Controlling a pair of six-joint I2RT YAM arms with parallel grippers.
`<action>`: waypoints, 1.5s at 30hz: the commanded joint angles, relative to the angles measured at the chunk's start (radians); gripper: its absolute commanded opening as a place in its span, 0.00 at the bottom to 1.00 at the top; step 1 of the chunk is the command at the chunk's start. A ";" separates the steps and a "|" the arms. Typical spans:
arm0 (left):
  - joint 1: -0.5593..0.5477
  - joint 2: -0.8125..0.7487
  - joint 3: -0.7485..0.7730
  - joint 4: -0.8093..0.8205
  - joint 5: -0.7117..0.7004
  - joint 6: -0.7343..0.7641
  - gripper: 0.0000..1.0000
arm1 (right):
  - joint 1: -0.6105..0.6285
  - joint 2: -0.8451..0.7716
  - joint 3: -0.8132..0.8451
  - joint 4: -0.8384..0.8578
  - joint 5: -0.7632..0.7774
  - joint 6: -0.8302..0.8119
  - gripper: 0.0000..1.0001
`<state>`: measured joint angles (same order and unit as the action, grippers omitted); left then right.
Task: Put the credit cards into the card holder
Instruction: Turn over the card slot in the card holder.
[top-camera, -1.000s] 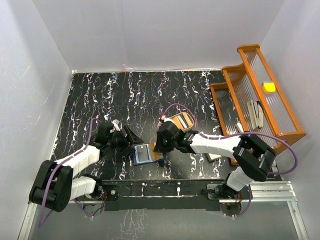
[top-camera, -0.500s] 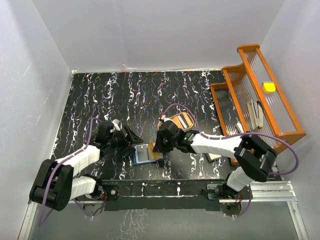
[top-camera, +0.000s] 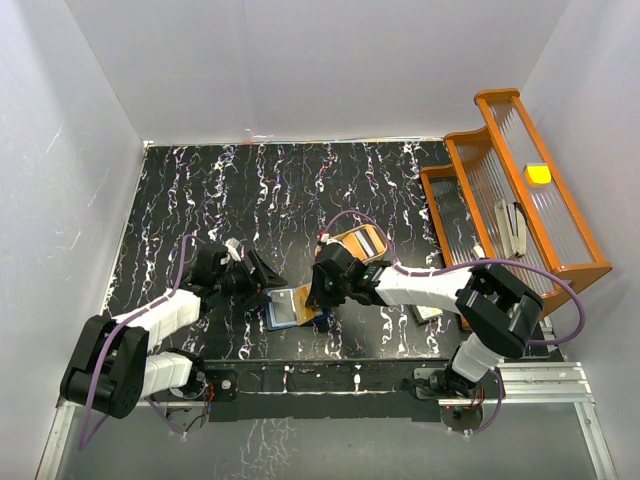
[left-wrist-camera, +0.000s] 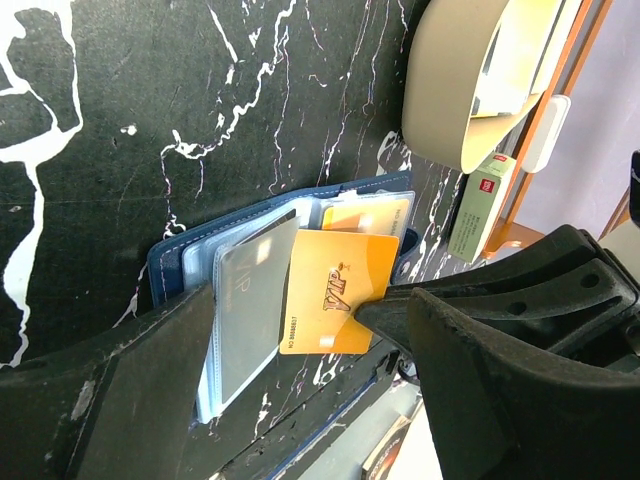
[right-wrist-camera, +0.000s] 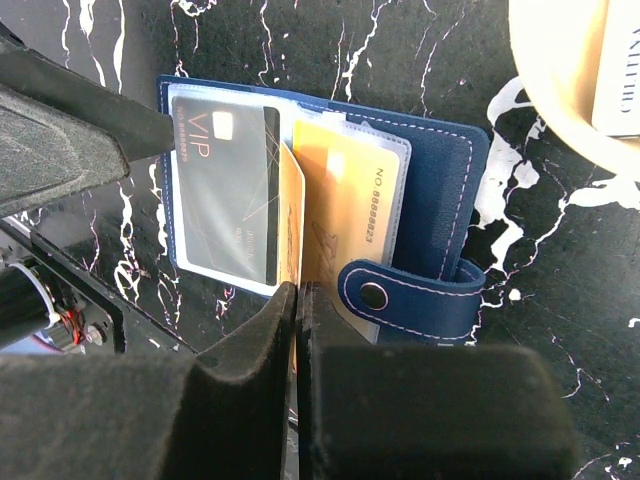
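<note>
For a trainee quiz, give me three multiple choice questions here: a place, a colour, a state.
1. Where is the card holder? A on the black table; B in the orange rack; C in the tan tray.
2. What colour is the card in the right gripper? A grey; B orange; C green.
3. The card holder is: A snapped shut; B lying open; C standing on edge.
Answers: A, it lies flat on that table; B, the pinched VIP card is orange; B, both sleeves show, snap tab free.

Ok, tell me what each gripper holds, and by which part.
Right gripper pinches the orange VIP card by one edge; left gripper is open, gripping nothing.
</note>
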<state>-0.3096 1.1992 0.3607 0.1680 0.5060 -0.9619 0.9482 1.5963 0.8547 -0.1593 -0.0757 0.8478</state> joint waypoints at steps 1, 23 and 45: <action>0.002 -0.003 0.003 0.029 0.037 0.005 0.76 | 0.006 0.015 0.002 0.008 0.017 -0.001 0.00; -0.004 -0.071 -0.069 0.245 0.157 -0.199 0.77 | 0.005 -0.003 -0.006 0.098 0.001 -0.046 0.00; -0.034 0.003 -0.051 0.328 0.162 -0.256 0.77 | 0.001 -0.069 0.042 -0.020 0.066 -0.080 0.00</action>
<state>-0.3359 1.1866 0.2993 0.4652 0.6472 -1.2106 0.9489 1.5993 0.8570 -0.1211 -0.0902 0.8104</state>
